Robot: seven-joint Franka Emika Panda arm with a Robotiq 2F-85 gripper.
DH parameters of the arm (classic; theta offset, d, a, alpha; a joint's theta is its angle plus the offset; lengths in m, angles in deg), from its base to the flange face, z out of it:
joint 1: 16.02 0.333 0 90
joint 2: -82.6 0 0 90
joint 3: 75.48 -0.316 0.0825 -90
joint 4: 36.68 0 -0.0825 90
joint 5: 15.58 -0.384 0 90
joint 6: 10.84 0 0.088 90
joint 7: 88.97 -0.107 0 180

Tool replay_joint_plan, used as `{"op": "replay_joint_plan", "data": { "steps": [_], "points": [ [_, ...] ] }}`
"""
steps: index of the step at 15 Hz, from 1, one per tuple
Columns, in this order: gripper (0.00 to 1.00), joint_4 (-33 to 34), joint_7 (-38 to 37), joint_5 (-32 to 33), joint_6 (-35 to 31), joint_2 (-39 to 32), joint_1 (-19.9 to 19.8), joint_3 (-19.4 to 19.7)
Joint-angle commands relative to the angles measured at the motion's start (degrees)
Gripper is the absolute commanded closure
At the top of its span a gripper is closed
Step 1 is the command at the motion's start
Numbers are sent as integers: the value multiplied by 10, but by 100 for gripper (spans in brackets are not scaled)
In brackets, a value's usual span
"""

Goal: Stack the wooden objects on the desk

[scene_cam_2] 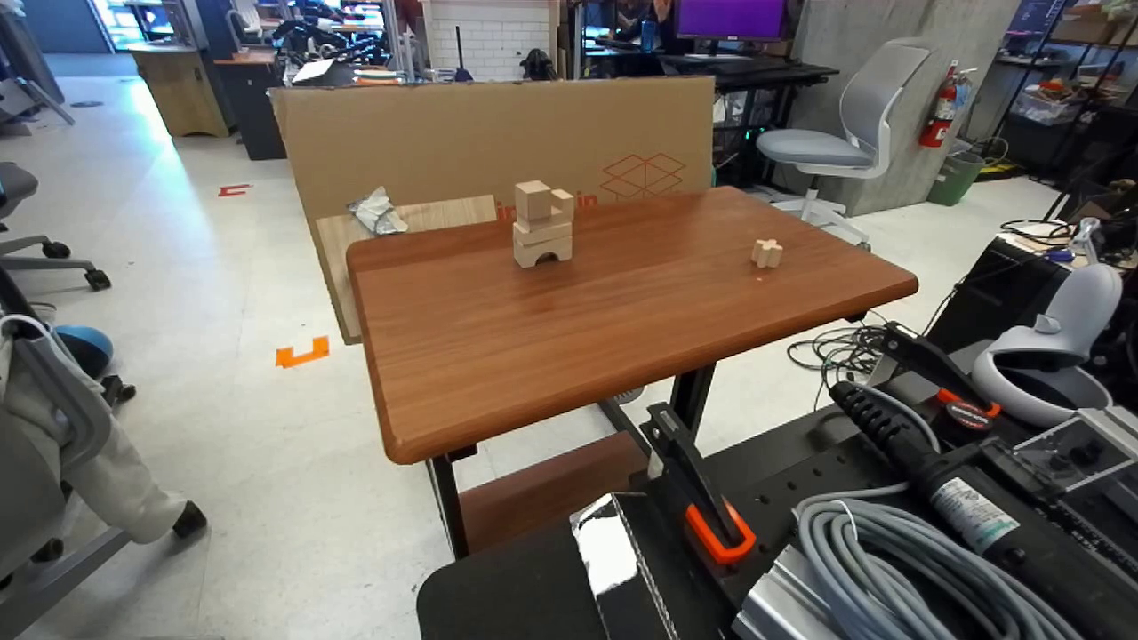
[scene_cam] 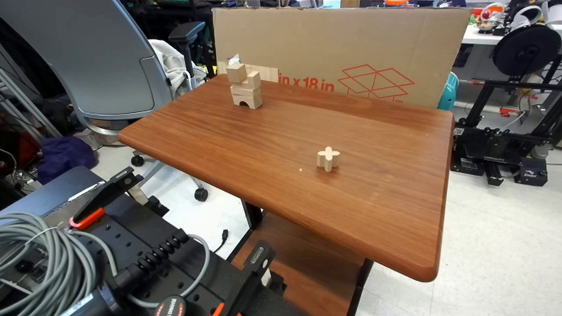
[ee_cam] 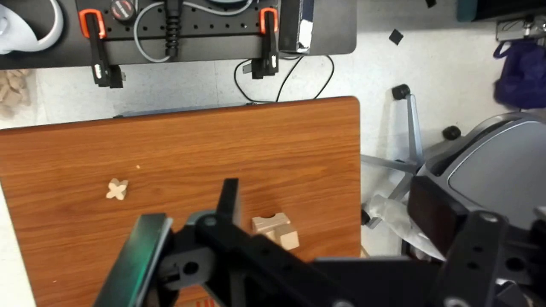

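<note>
A stack of pale wooden blocks stands on the desk (scene_cam: 386, 188). An arch piece (scene_cam: 252, 102) is at the bottom, with a flat piece (scene_cam: 246, 92) above it. A cube (scene_cam: 236, 73) and a smaller block (scene_cam: 253, 80) sit on top, side by side. The stack also shows in an exterior view (scene_cam_2: 543, 235) and, partly covered by the gripper, in the wrist view (ee_cam: 286, 237). A cross-shaped wooden piece (scene_cam: 328, 159) stands apart on the desk, also seen in the wrist view (ee_cam: 117, 189). My gripper (ee_cam: 332, 209) is open and empty, above the desk; neither exterior view shows it.
A large cardboard box (scene_cam: 316, 48) stands behind the desk's far edge. A grey chair (scene_cam: 105, 66) is beside the desk's end near the stack. A black cart (scene_cam_2: 782, 507) with clamps and coiled cable is on the desk's near side. A tiny pale speck (scene_cam: 300, 170) lies near the cross piece.
</note>
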Motion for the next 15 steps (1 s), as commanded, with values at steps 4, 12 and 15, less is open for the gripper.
{"op": "replay_joint_plan", "data": {
  "steps": [4, 12, 15],
  "points": [
    [0, -38, 68, 8, -144, -57, -46, 55],
    [0, -42, 60, 11, -329, -248, -48, 42],
    [0, -33, 51, 22, -362, -307, -52, 32]
  ]
}}
